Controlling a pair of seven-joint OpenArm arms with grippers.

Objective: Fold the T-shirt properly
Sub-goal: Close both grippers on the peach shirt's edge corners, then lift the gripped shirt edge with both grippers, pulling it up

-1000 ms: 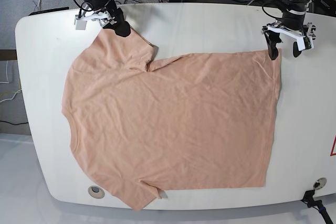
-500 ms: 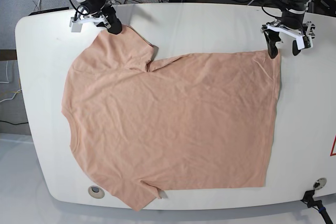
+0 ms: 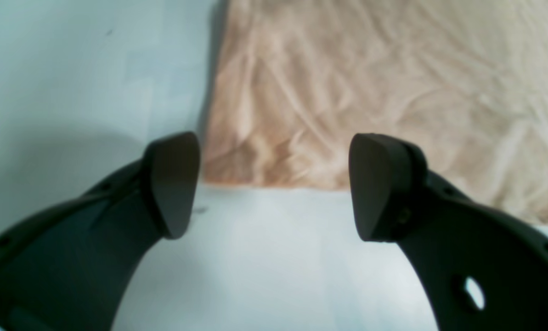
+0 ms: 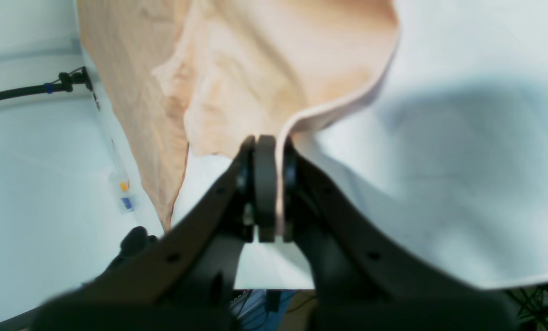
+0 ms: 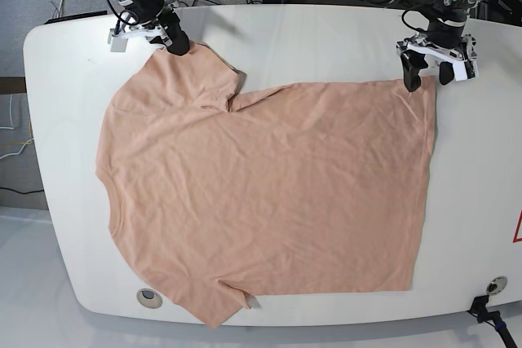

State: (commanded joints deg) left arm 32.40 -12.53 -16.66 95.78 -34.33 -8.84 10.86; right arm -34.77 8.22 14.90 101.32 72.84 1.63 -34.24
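Cotton this thin looks light and limp: T-shirt (image 5: 261,193) lies flat across the desk (image 5: 326,38), my right hand (image 4: 267,193) pinching a far-edge sleeve hem, my left hand (image 3: 274,184) gaping over its far-corner hem.

Plain peach short-sleeved T-shirt (image 5: 269,193) lies flat and lightly wrinkled across most of the white counter (image 5: 326,38), neck end at base view's left, hem at right, far sleeve's edge lifted slightly, near sleeve overhanging the front edge.
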